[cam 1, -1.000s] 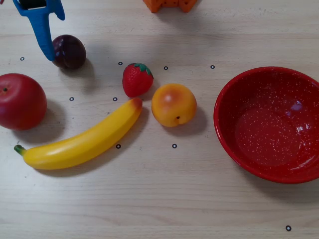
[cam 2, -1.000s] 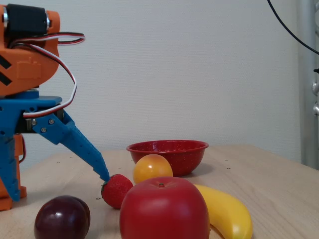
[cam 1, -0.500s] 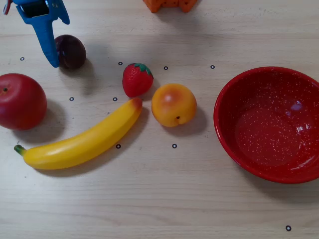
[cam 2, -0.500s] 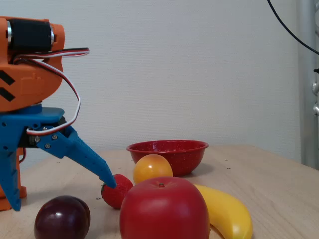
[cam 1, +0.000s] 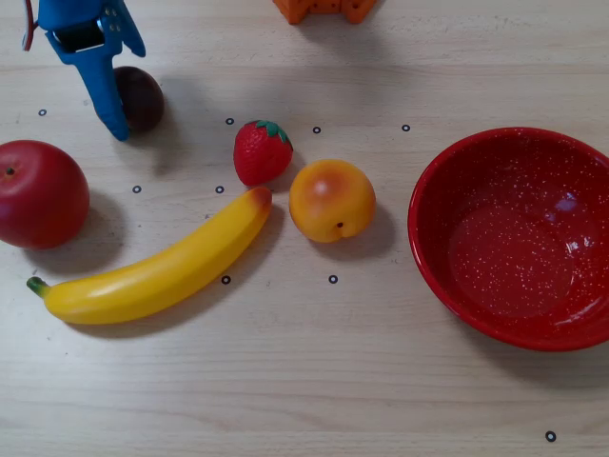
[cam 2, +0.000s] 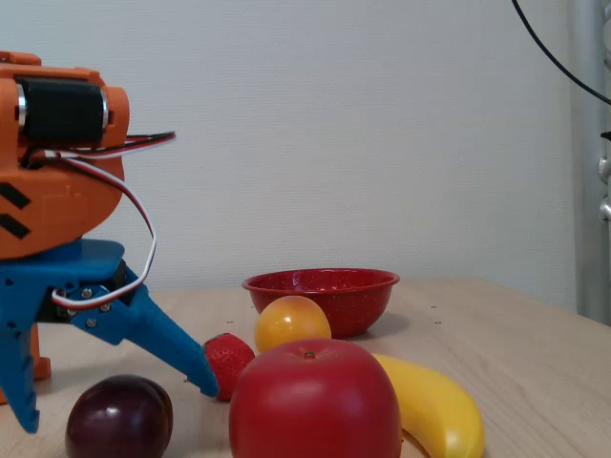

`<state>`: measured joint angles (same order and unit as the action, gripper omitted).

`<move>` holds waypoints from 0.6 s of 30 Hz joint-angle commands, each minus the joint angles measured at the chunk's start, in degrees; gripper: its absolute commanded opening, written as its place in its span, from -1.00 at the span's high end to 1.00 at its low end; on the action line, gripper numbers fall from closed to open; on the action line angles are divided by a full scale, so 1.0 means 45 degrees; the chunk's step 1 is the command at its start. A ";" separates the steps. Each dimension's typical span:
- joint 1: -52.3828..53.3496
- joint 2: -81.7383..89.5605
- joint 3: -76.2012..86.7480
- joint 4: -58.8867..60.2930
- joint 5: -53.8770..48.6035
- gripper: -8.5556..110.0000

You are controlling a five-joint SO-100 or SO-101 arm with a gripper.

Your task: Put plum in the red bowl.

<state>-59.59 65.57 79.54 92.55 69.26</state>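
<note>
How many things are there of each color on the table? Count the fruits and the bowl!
Red: 3, the apple, the strawberry and the red bowl
Yellow: 1, the banana
Orange: 1, the orange fruit
Dark purple: 1, the plum
Total: 6

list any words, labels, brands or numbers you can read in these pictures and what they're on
None: no readable text shows in either view.
The table carries only small black ring marks, not letters or numbers.
The red bowl has white speckles, no writing.
The plum, apple, banana, strawberry and orange fruit bear no stickers.
The blue tool and orange arm show no print.
</note>
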 commanded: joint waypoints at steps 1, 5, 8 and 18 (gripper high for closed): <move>0.0059 0.0391 -0.0430 -0.0352 0.0430 -0.05; -0.0059 0.0195 -0.0391 -0.0684 0.0566 -0.05; -0.0078 0.0156 -0.0332 -0.0898 0.0605 -0.05; 0.0117 0.0039 -0.0313 -0.1074 0.0312 -0.02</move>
<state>-59.50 63.81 79.80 88.95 70.49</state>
